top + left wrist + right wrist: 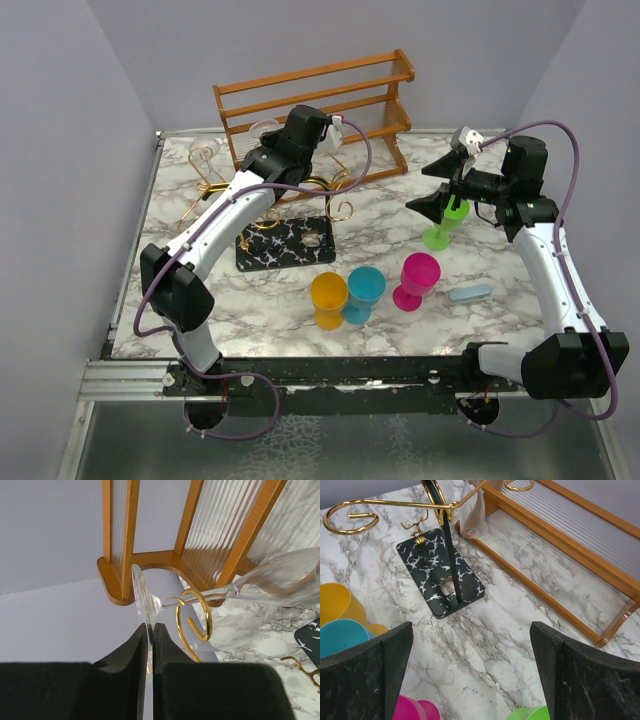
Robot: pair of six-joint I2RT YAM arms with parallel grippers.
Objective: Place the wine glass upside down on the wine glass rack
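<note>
Holding: the left hand is squeezing shut on the flat foot of the wine glass.
Glass: it is lying tipped sideways up at the wine glass rack, its thin stem crossing a gold curl, just in front of the wooden shelf.
Other hand: the right hand is hovering over the bench, fingers wide apart, holding nothing.
Doing it well: I am thinking the stem should be sliding slowly along the wire until the bowl is hanging down, and only then letting go.
Watching for: the glass bumping the shelf.
</note>
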